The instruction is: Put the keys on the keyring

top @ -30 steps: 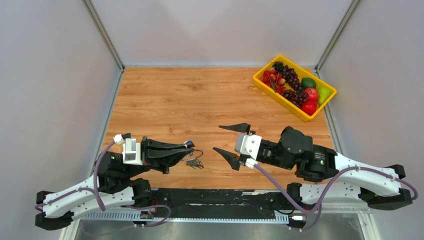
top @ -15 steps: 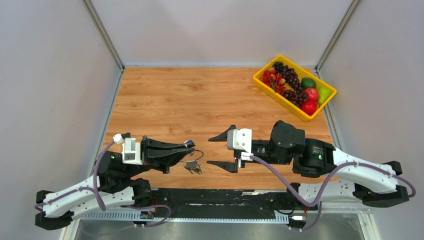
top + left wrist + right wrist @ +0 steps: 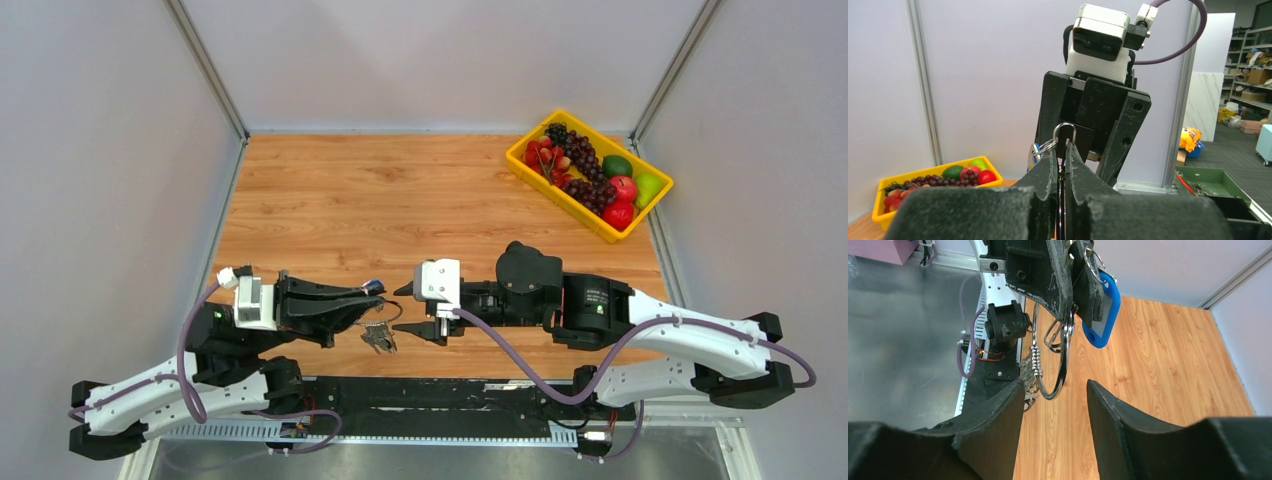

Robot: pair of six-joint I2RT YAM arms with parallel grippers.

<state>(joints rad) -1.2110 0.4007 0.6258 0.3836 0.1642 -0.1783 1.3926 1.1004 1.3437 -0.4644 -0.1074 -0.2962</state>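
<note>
My left gripper is shut on the keyring, a thin silver wire loop that hangs from its fingertips above the table. A blue plastic tag and a small bunch of silvery keys hang from the ring; the bunch also shows in the top view. In the left wrist view the top of the ring sticks up between my fingers. My right gripper is open and empty, facing the left one, its fingertips on either side of the hanging ring's edge.
A yellow tray of plastic fruit stands at the far right of the wooden table. The arm bases and a black rail run along the near edge.
My right arm has moved left toward the left gripper, and its jaws have narrowed. The left gripper has stayed in place holding the ring.
</note>
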